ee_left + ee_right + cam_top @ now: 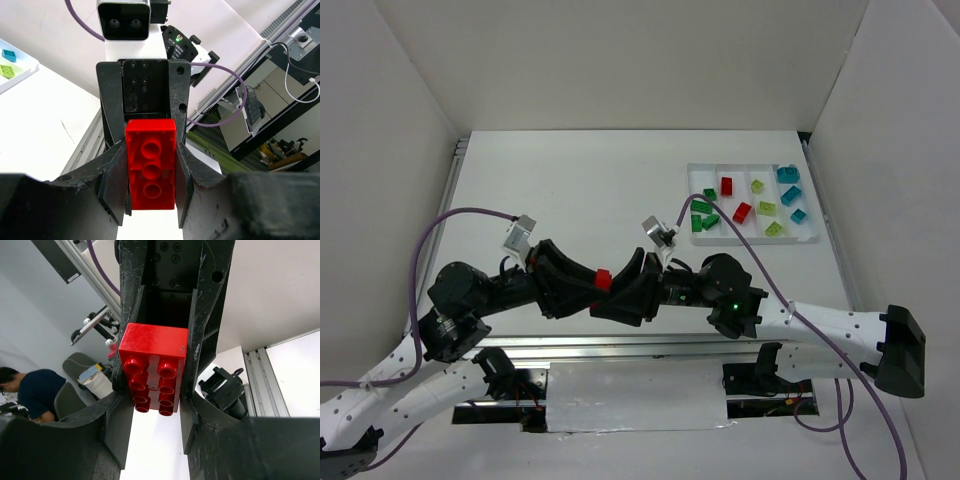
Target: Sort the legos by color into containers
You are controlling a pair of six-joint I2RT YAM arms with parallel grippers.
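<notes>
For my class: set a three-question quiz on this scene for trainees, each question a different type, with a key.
1. True or false: the left gripper is empty.
2. Multiple choice: the small plastic brick clamped between it and the right gripper is A green, B red, C teal.
3. Fill in: the white rectangular plastic tray has ___ long compartments.
Key: 1 false; 2 B; 3 four.

1. Top view: no legible text, label or number on the table [580,190] or the tray [750,241].
2. Left wrist view: no legible marking on the red brick [150,165].
3. Right wrist view: any embossing on the red brick studs is too blurred to read.
</notes>
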